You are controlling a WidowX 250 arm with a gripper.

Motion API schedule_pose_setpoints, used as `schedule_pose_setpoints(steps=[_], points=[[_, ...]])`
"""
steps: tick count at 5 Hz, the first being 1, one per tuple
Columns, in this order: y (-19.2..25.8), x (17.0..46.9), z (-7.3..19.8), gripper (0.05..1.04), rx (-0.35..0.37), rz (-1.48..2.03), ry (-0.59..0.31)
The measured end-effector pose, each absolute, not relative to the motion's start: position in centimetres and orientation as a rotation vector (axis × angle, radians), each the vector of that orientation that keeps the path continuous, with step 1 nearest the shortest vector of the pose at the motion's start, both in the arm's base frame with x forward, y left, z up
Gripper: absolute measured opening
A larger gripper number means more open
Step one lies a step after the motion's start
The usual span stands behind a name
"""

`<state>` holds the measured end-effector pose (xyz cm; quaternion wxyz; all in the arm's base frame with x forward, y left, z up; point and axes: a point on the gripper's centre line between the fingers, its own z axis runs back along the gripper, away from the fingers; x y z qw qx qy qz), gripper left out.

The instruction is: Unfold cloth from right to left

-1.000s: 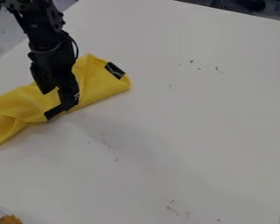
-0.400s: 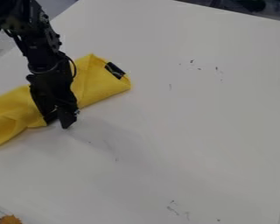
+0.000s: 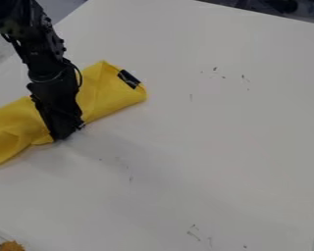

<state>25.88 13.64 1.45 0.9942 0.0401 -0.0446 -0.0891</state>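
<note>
Robot arm (image 3: pixel 44 56): black throughout, dull finish, a few grey glints. Upper section (image 3: pixel 4 13) bulky and rounded, very dark; surface detail lost there. Middle link (image 3: pixel 39 45) narrower, blocky, with an uneven outline; small rounded knobs (image 3: pixel 60 41) stand out along one edge, too small to tell whether screws. Thin black cable (image 3: pixel 78 73) bows out from the side in a shallow loop. Rounded joint housing (image 3: pixel 47 74) below, marked by a thin, pale curved line. Hand (image 3: pixel 66 136): black, long and angular, smoother in the upper part; small pale flecks near its lower end, nature unclear.
</note>
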Motion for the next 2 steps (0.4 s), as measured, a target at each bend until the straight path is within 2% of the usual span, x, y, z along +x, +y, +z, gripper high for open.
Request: schedule_pose_setpoints(steps=[1,2], points=[[14.0,26.6,2.2,0.104,0.117,-0.223,-0.075],[15.5,28.6,4.8,0.062,0.192,-0.277,-0.122]])
